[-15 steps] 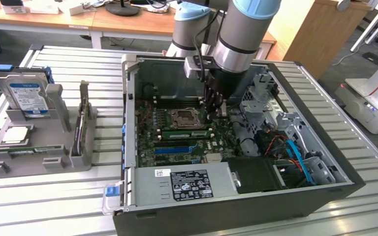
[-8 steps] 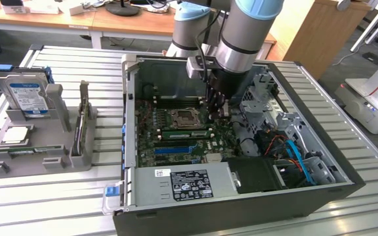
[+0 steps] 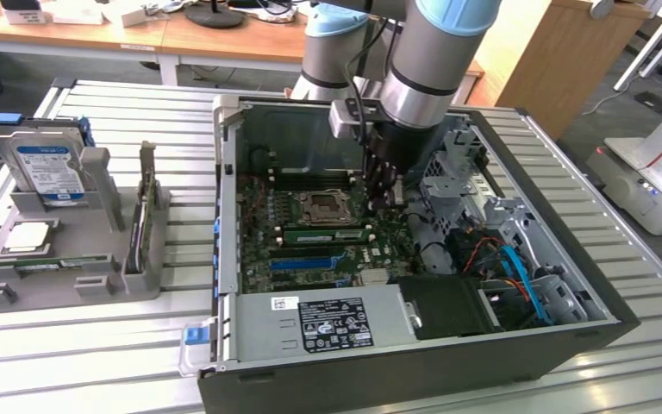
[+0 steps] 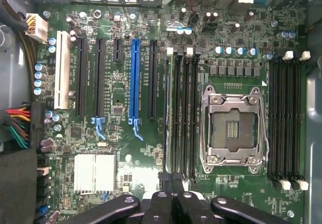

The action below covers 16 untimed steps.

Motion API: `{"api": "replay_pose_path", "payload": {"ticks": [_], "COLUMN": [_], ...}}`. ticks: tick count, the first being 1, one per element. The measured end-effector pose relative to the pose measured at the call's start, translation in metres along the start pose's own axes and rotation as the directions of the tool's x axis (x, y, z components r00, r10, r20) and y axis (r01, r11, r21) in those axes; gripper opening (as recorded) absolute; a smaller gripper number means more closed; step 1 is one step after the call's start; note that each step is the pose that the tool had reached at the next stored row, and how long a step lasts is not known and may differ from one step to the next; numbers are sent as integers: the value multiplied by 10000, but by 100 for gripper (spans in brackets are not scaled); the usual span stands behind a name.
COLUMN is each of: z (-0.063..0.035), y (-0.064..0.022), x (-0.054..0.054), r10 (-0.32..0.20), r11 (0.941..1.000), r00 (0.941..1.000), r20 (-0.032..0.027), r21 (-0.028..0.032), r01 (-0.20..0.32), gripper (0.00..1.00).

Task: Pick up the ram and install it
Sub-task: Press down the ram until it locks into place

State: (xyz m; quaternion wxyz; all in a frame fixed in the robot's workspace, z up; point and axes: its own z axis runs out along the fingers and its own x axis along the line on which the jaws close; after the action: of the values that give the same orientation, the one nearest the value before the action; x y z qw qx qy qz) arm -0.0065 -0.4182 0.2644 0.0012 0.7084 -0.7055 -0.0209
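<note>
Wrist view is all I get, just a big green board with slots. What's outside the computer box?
Observer: A grey tray sits on the table beside the case, on the exterior view's left.
Operator: Is anything in it?
Observer: A hard drive stands upright at its far end.
Operator: Where's the pincer?
Observer: The arm reaches down into the open case, so the pincer is low over the board.
</note>
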Motion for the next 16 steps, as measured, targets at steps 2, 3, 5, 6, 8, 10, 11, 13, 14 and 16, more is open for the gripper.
{"api": "replay_pose_path", "payload": {"ticks": [2, 3, 5, 6, 8, 10, 11, 13, 14, 16], "z": [0, 0, 0, 1, 1, 0, 0, 0, 0, 0], "y": [-8, -12, -22, -28, -41, -48, -47, -47, -48, -48], "x": [3, 5, 11, 12, 14, 15, 15, 15, 15, 16], "r10": [0, 0, 0, 1, 1, 0, 1, 2, 1, 0], "r11": [10000, 10000, 10000, 10000, 10000, 10000, 10000, 10000, 10000, 10000], "r00": [10000, 10000, 10000, 10000, 10000, 10000, 10000, 10000, 10000, 10000], "r20": [0, 0, -1, 0, 0, -1, -1, -1, 0, 0], "r21": [0, 0, 0, 0, 0, 0, -1, 0, -1, 0], "r01": [0, 0, 0, -1, -1, 0, -1, -2, -1, 0], "gripper": [11, 11, 11, 11, 11, 11, 11, 11, 11, 11]}}
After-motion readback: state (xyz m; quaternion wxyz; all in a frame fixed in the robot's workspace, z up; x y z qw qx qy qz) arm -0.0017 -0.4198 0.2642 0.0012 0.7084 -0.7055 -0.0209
